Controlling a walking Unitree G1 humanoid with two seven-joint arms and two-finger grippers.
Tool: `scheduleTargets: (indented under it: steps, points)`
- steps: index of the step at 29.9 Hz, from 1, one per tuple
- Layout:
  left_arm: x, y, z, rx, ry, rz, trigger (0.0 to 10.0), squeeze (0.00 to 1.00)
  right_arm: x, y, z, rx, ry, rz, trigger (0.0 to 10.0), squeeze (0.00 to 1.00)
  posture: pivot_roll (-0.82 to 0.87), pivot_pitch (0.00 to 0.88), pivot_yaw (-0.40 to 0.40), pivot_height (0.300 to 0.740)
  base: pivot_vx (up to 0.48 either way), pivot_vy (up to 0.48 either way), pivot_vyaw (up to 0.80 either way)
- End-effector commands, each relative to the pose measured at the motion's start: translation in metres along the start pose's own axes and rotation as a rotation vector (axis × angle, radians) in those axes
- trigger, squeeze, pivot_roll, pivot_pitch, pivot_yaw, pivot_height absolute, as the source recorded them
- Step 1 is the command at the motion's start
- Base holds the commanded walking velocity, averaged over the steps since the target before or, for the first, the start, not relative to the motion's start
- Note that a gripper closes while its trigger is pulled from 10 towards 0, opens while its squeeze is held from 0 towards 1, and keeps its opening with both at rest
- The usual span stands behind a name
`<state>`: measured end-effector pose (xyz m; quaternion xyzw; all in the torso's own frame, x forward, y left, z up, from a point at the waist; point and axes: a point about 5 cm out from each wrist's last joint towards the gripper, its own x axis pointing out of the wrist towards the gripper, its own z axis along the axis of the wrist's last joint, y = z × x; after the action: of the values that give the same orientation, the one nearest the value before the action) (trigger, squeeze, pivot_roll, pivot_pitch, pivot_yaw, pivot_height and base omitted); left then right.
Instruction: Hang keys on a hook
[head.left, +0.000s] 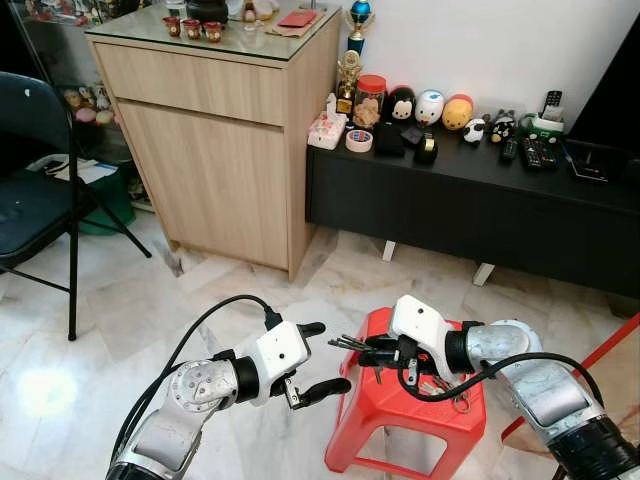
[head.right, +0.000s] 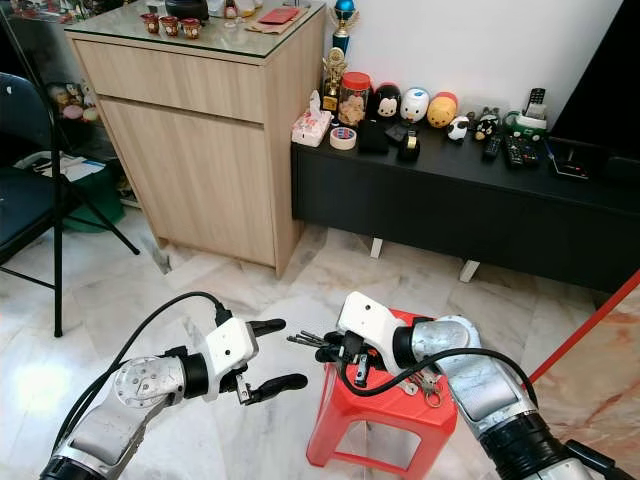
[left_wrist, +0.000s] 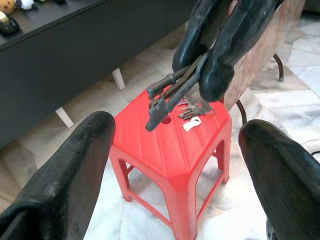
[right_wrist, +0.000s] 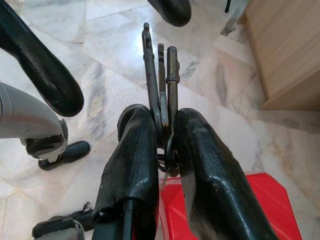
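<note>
My right gripper (head.left: 374, 351) is shut on a bunch of dark metal keys (head.left: 346, 343), held just above the left edge of a red plastic stool (head.left: 400, 420). The key blades stick out past the fingertips toward my left gripper (head.left: 325, 358), which is open, its two black fingers spread one above the other just left of the key tips without touching them. In the right wrist view the keys (right_wrist: 160, 75) are clamped between both pads. A second bunch of keys (left_wrist: 192, 111) with a white tag lies on the stool top.
A light wooden cabinet (head.left: 220, 150) with a glass top stands at the back left. To its right a low black console (head.left: 480, 200) carries figurines and remotes. A black folding chair (head.left: 30, 200) is at the far left. The floor is pale marble.
</note>
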<state>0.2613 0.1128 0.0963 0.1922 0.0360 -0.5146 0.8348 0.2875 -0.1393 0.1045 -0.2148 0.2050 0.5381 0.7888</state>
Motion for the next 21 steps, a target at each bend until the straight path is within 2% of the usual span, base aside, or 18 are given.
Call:
scheduleTargets:
  steps: [1, 2, 6, 8, 9, 10, 11, 14, 15, 17, 19, 21]
  points:
    - [0.0007, 0.0021, 0.0079, 0.006, -0.026, -0.008, 9.1, 0.0, 0.0014, 0.0019, 0.001, -0.019, 0.003, 0.004, 10.0, 0.0, 0.03, 0.0, -0.083, 0.74, 0.0, 0.0, 0.0]
    - [0.001, 0.0021, 0.0078, 0.007, -0.025, -0.012, 8.3, 0.0, 0.0025, 0.0024, 0.0009, -0.018, 0.004, 0.003, 10.0, 0.0, 0.03, 0.0, -0.083, 0.74, 0.0, 0.0, 0.0]
    - [0.0018, 0.0021, 0.0077, 0.005, -0.026, -0.011, 8.7, 0.0, 0.004, 0.0033, 0.0017, -0.014, -0.001, 0.004, 10.0, 0.0, 0.03, 0.0, -0.083, 0.74, 0.0, 0.0, 0.0]
    - [0.0027, 0.0013, 0.0084, 0.001, -0.027, -0.012, 8.1, 0.0, 0.0039, 0.0041, 0.0026, -0.016, -0.005, 0.007, 10.0, 0.0, 0.02, 0.0, -0.083, 0.74, 0.0, 0.0, 0.0]
    - [0.003, 0.001, 0.0088, -0.002, -0.031, -0.012, 6.6, 0.0, 0.0038, 0.0041, 0.0028, -0.017, -0.005, 0.007, 10.0, 0.0, 0.02, 0.0, -0.083, 0.74, 0.0, 0.0, 0.0]
    - [0.0032, 0.0007, 0.0091, -0.005, -0.033, -0.012, 6.6, 0.0, 0.0037, 0.004, 0.0029, -0.018, -0.005, 0.007, 10.0, 0.0, 0.02, 0.0, -0.083, 0.74, 0.0, 0.0, 0.0]
    - [0.0036, 0.0005, 0.0095, -0.008, -0.037, -0.012, 4.5, 0.0, 0.0038, 0.0034, 0.0028, -0.018, -0.004, 0.006, 10.0, 0.0, 0.02, 0.0, -0.083, 0.74, 0.0, 0.0, 0.0]
    - [0.0048, -0.0004, 0.01, -0.008, -0.037, -0.013, 4.3, 0.0, 0.0039, 0.0029, 0.0022, -0.01, -0.004, 0.003, 10.0, 0.0, 0.02, 0.0, -0.09, 0.74, 0.0, 0.0, 0.0]
    - [0.0054, -0.0011, 0.0103, -0.011, -0.039, -0.013, 2.9, 0.0, 0.0041, 0.0035, 0.0021, -0.004, -0.007, 0.004, 10.0, 0.0, 0.02, 0.0, -0.091, 0.74, 0.0, 0.0, 0.0]
    - [0.0055, -0.0014, 0.0105, -0.011, -0.039, -0.013, 2.9, 0.0, 0.0042, 0.0037, 0.002, -0.003, -0.007, 0.004, 10.0, 0.0, 0.02, 0.0, -0.091, 0.74, 0.0, 0.0, 0.0]
    - [0.0059, -0.0024, 0.0099, -0.012, -0.038, -0.015, 0.0, 0.0, 0.0044, 0.0039, 0.0016, -0.002, -0.006, 0.003, 10.0, 0.0, 0.02, 0.0, -0.091, 0.74, 0.0, 0.0, 0.0]
    - [0.0061, -0.0028, 0.0095, -0.014, -0.037, -0.014, 0.0, 0.0, 0.0048, 0.0043, 0.0014, -0.001, -0.006, 0.002, 10.0, 0.0, 0.02, 0.0, -0.091, 0.74, 0.0, 0.0, 0.0]
